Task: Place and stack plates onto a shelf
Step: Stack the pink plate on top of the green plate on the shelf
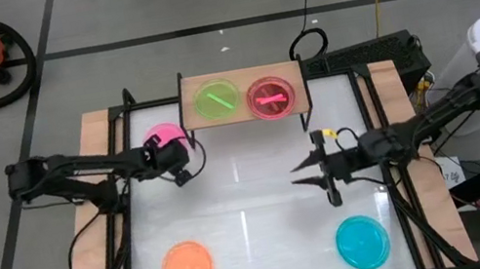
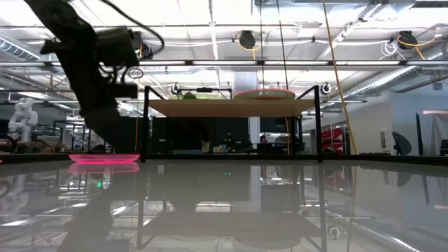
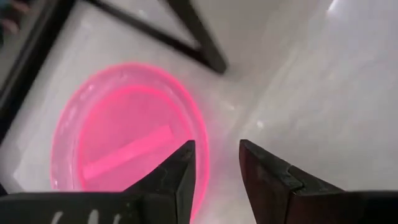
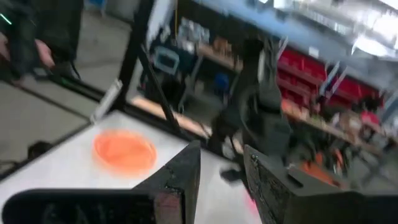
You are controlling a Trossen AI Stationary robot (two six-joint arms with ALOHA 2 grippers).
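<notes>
The light-wood shelf (image 1: 240, 77) stands at the table's far edge. On it lie a green plate (image 1: 217, 100) and a pink plate (image 1: 270, 96). A second pink plate (image 1: 161, 134) lies flat on the table just left of the shelf. My left gripper (image 1: 178, 157) hangs low over this plate's near-right rim, open, one finger over the plate (image 3: 124, 143) and one outside it. An orange plate (image 1: 187, 267) and a blue plate (image 1: 362, 240) lie near the table's near edge. My right gripper (image 1: 299, 176) is open in the air right of centre, pointing left. My left gripper (image 3: 217, 174) comes down from above with its fingers on either side of the pink plate's rim (image 3: 204, 163). I cannot tell whether they touch it. The plate lies flat on the table (image 2: 103, 159).
The shelf's black legs (image 3: 199, 37) stand close beside the pink plate on the table. Black frame rails run along the table's left and right sides (image 1: 119, 235). White tabletop shows bare between the grippers and the near plates (image 1: 257, 230).
</notes>
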